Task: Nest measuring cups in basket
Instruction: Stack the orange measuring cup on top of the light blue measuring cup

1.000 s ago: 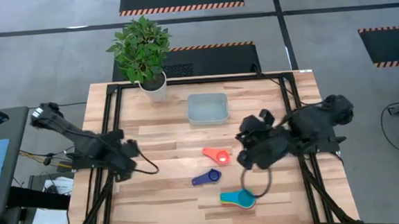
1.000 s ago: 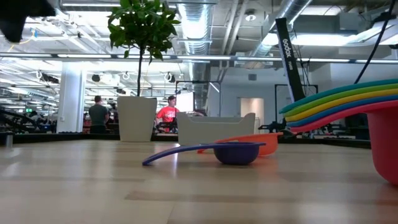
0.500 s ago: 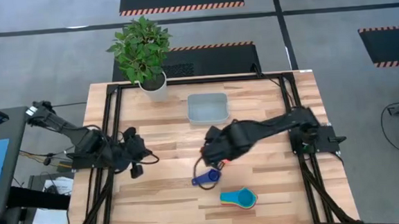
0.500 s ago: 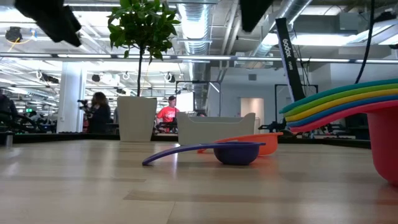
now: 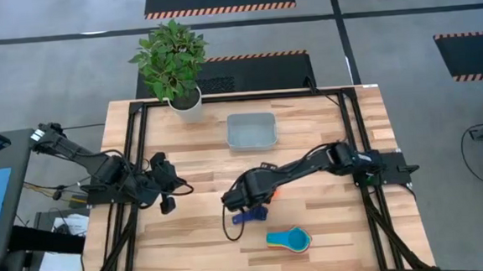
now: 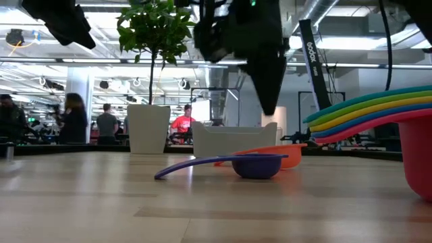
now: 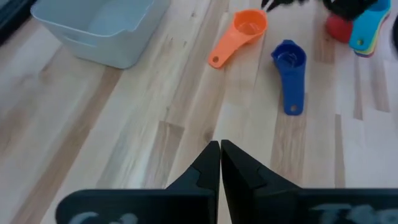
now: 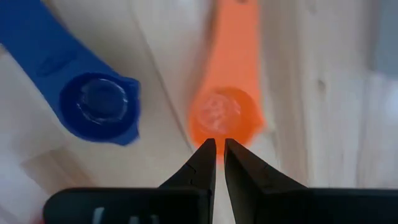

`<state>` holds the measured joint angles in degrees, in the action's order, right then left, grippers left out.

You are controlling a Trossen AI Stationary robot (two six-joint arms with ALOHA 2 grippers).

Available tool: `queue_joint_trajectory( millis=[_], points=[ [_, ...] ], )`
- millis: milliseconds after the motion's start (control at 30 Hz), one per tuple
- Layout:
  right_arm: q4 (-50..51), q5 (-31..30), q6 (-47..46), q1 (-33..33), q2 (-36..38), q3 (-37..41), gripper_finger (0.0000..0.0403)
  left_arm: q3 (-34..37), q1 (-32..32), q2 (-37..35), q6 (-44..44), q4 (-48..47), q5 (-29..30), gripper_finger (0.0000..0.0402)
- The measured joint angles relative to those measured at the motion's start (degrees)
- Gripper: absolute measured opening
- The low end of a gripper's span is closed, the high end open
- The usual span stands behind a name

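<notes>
The right arm stretches across the table's middle, its gripper over the orange cup and dark blue cup, barring the way between the basket and the 5 stacked cups. Bare wood lies open from there toward the left gripper. The plant pot crowds the far corner beside the basket.

A small rectangular translucent pale grey-blue plastic basket is seen empty at the table's far middle. A small orange plastic measuring cup and a dark blue one lie apart, mouths up. Five further cups are stacked, nested, near the front edge.
</notes>
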<state>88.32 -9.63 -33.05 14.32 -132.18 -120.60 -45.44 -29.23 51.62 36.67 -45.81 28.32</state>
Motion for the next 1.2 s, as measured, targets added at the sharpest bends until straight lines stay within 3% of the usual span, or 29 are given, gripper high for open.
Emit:
queue_joint_trajectory(
  millis=[200,267,400,600,900,1067,1200],
  points=[
    [1.59,-0.93,5.62,0.73,-2.19,0.12,0.0056,0.01,0.00,0.04,1.86,0.27,-2.40,0.0002],
    [1.77,-3.87,5.68,0.69,-1.37,0.24,0.0056,-0.01,0.00,0.02,3.11,0.27,-2.58,0.0002],
    [1.82,-10.28,4.59,1.03,5.07,4.18,0.0056,-0.01,0.00,0.08,3.63,0.28,-4.24,0.0002],
    [0.90,-15.61,-2.77,1.06,20.02,18.12,0.0056,-0.01,0.00,0.15,3.64,0.26,-4.63,0.0002],
    [-22.42,-15.59,-1.97,2.30,36.19,36.55,0.0056,-0.01,0.00,0.13,3.62,0.30,-1.73,0.0002],
    [-38.41,-9.79,5.05,2.59,36.97,44.42,0.0056,-0.01,0.00,0.13,3.62,0.30,-1.38,0.0002],
    [-42.92,-7.88,6.47,2.63,34.37,47.82,0.0055,-0.01,0.00,0.13,3.62,0.31,-1.36,0.0002]
  ],
)
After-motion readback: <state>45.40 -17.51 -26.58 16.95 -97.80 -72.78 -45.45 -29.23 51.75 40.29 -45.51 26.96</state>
